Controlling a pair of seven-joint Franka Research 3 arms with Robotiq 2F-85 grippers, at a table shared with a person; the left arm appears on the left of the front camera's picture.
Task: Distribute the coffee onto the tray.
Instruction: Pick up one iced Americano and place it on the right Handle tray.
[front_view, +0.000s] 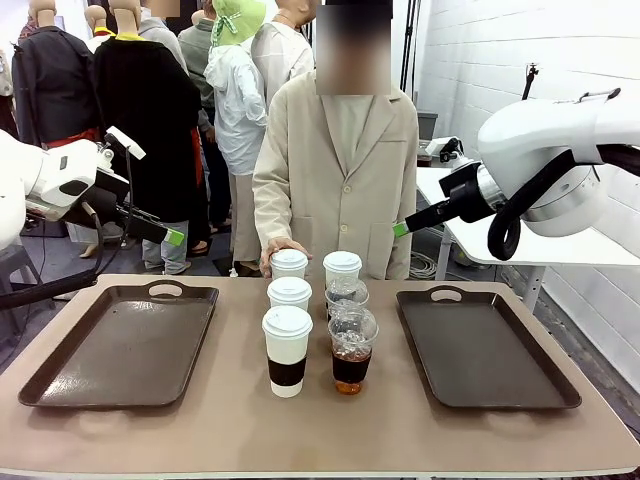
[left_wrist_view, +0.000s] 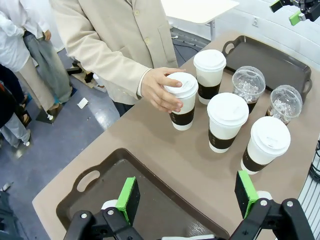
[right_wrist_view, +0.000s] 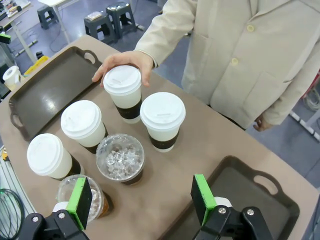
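The coffee stands in a cluster at mid-table: several white lidded paper cups with brown sleeves (front_view: 287, 350) (left_wrist_view: 227, 122) (right_wrist_view: 162, 120) and two clear dome-lidded iced cups (front_view: 352, 345) (left_wrist_view: 248, 85) (right_wrist_view: 120, 157). A person's hand (front_view: 283, 249) (left_wrist_view: 160, 90) (right_wrist_view: 122, 62) rests on the farthest left white cup (left_wrist_view: 182, 100) (right_wrist_view: 122, 92). One brown tray (front_view: 120, 345) (left_wrist_view: 100, 185) (right_wrist_view: 50, 95) lies left of the cups, another (front_view: 485, 350) (left_wrist_view: 270, 60) (right_wrist_view: 235, 200) right. My left gripper (front_view: 150, 190) (left_wrist_view: 186, 197) hangs open high above the left tray. Above the right tray my right gripper (front_view: 420, 190) (right_wrist_view: 141, 200) is open too.
The person in a beige coat (front_view: 340, 170) stands at the table's far edge, right behind the cups. Both trays are bare inside. A white side table (front_view: 500, 240) stands beyond the right arm.
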